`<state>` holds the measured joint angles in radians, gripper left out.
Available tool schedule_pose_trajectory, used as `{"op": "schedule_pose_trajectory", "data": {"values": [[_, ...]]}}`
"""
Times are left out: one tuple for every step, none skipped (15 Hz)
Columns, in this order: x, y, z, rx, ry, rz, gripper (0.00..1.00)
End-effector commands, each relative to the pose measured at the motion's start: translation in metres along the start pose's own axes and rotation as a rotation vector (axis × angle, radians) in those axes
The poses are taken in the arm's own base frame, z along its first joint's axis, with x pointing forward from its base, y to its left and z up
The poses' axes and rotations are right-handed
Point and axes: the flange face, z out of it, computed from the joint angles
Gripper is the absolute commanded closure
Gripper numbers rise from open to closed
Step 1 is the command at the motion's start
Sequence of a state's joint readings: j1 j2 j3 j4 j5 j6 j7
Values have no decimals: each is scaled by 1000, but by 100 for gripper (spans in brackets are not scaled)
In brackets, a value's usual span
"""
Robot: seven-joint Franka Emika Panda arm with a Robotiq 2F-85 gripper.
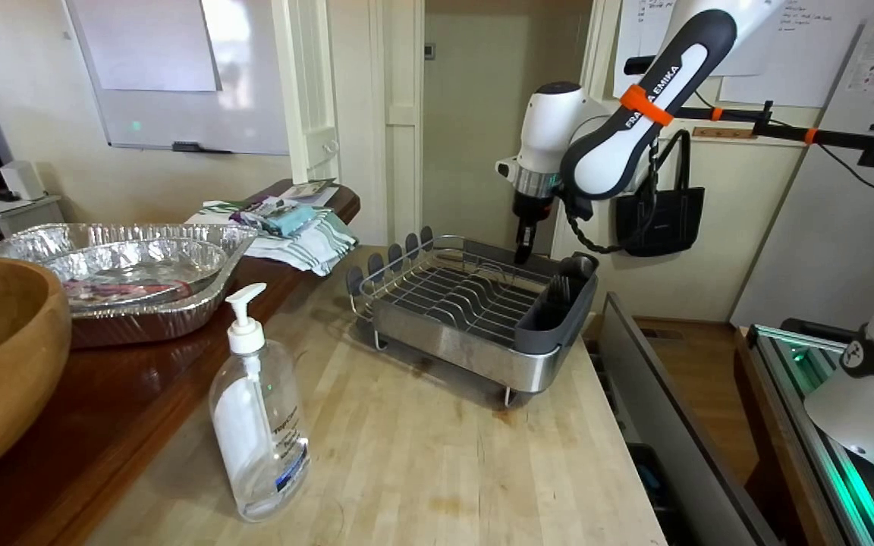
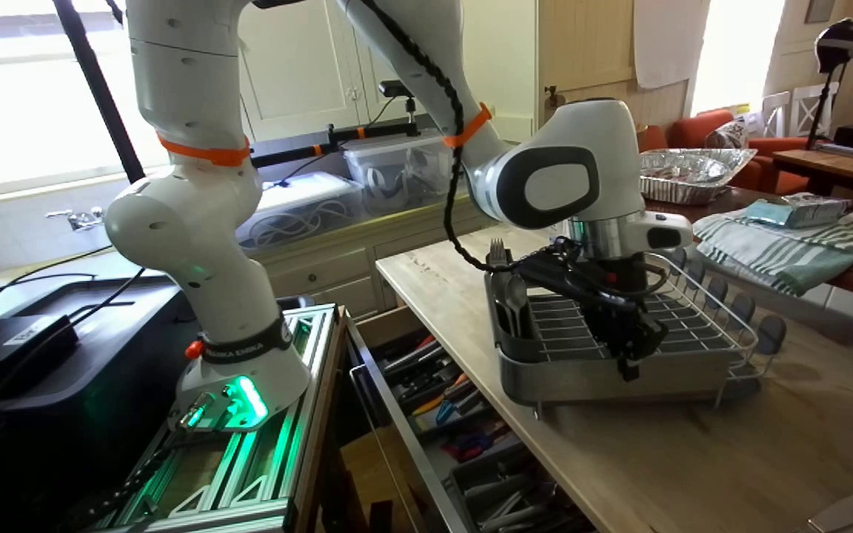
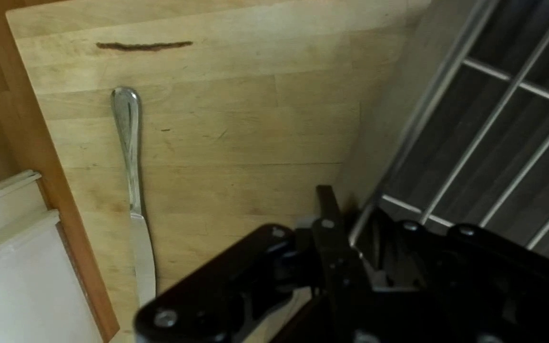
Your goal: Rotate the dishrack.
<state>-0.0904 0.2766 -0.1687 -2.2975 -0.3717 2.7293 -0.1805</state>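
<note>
In an exterior view, a soap bottle (image 1: 259, 428) stood nearby on the desk (image 1: 437, 470). At its two o'clock sat the dishrack (image 1: 467, 297), its far wall held by the pincer (image 1: 525, 254), narrow about it. Well beyond, at the dishrack's two o'clock, hung a handbag (image 1: 661, 220).

The wrist view's edge cuts off the dishrack (image 3: 476, 138).
</note>
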Motion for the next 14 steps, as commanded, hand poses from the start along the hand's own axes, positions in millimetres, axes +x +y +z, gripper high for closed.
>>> {"op": "schedule_pose_trajectory", "data": {"values": [[5, 11, -10, -58, -7, -159, 97], [8, 12, -12, -70, -4, -179, 97], [11, 13, -14, -79, -2, -201, 97], [13, 13, -14, -85, -3, -223, 97], [15, 13, -14, -91, -7, -244, 97], [18, 14, -13, -97, -11, -263, 97], [20, 15, -13, -103, -10, -281, 97], [23, 15, -13, -110, -1, -299, 97], [26, 16, -13, -110, -1, -317, 97], [30, 16, -12, -113, 4, -333, 97], [32, 17, -11, -114, 4, -350, 97], [36, 17, -10, -116, 4, -367, 97], [40, 17, -9, -119, 6, -384, 97], [42, 17, -9, -120, 5, -399, 97]]}}
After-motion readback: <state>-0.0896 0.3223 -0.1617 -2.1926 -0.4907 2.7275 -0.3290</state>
